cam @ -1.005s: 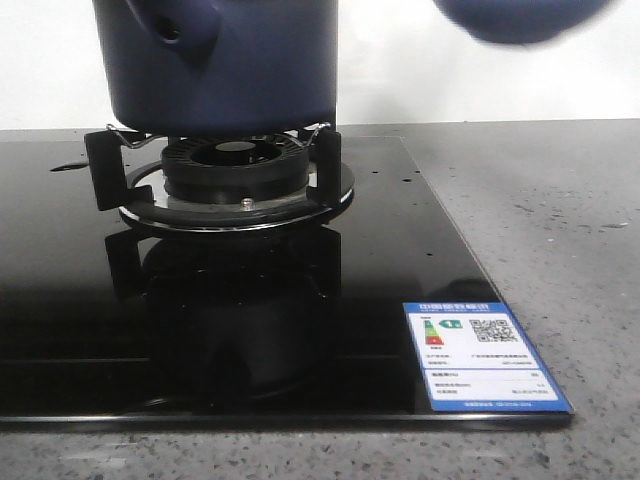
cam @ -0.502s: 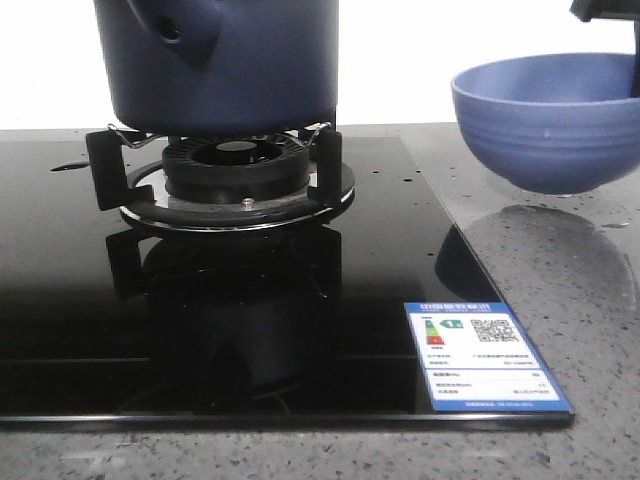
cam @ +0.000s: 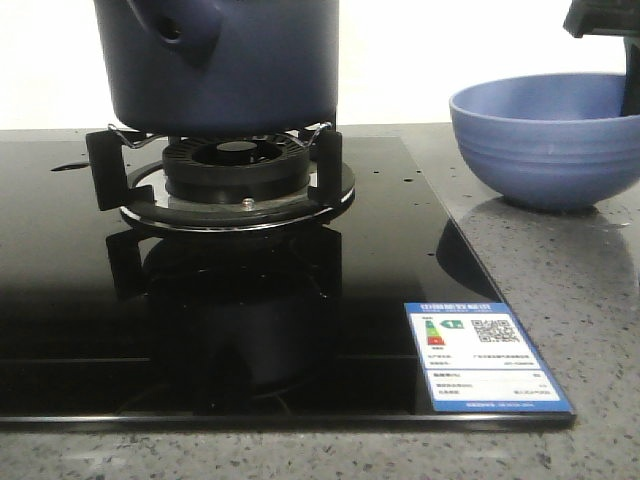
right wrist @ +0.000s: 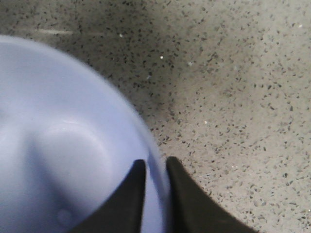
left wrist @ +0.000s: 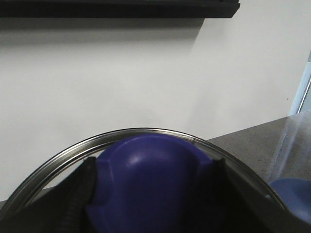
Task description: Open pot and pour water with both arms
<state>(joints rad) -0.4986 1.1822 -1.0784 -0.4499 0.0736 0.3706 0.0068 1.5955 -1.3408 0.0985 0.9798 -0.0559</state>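
Note:
The dark navy pot (cam: 225, 60) stands on the burner (cam: 235, 165), its stubby holed handle (cam: 180, 30) facing front-left; its top is cut off by the front view. My left gripper (left wrist: 150, 206) is shut on the blue knob (left wrist: 150, 174) of a glass lid with a steel rim (left wrist: 146, 131), held up in front of the white wall. A lighter blue ribbed bowl (cam: 545, 140) rests on the counter at the right. My right gripper (right wrist: 155, 167) is shut on the bowl (right wrist: 58, 145), one finger inside its rim and one outside.
The black glass hob (cam: 200, 330) fills the left and middle, with an energy label sticker (cam: 485, 355) at its front right corner. Grey speckled counter (cam: 580, 300) lies to the right. Pan supports (cam: 105, 170) ring the burner.
The bowl came down from the top right with my right gripper and now sits on the counter. The pot has not moved.

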